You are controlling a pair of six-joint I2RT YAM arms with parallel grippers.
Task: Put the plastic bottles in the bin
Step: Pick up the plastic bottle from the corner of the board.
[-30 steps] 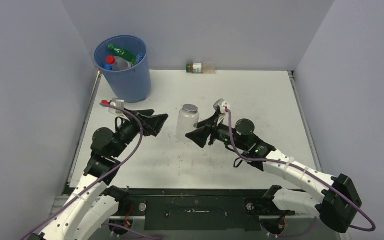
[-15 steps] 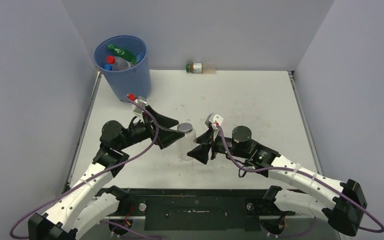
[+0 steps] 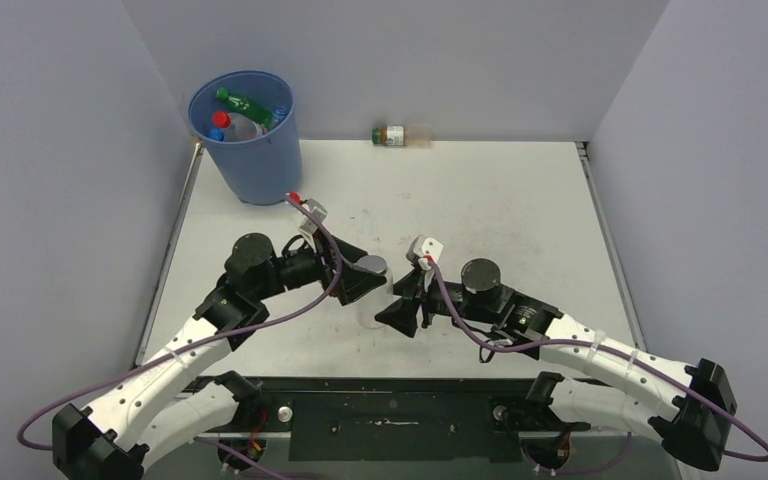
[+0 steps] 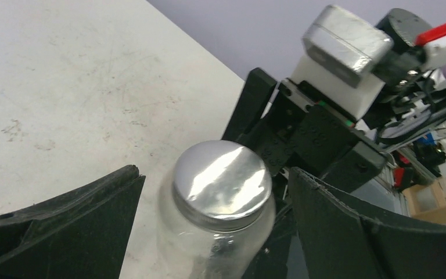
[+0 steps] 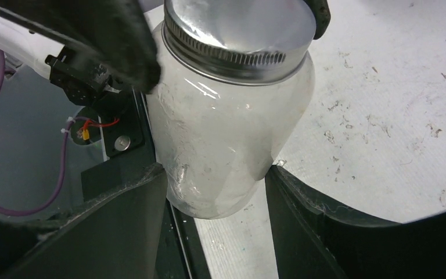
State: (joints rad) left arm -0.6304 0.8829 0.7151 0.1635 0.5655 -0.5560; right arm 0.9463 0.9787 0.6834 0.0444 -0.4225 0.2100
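Jar [image 3: 372, 265] sides: mostly hidden from above.
Jar base: cut off in left wrist view.
Far bottle [image 3: 390, 135] label: too small to read.

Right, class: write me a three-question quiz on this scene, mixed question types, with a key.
1. True or false: the left end effector stands open, with one finger on each side of the jar.
2. What does the right end effector grip? A) a bottle B) the jar C) nothing
3. Fill in: the blue bin already holds several ____.
Key: 1 true; 2 B; 3 bottles.
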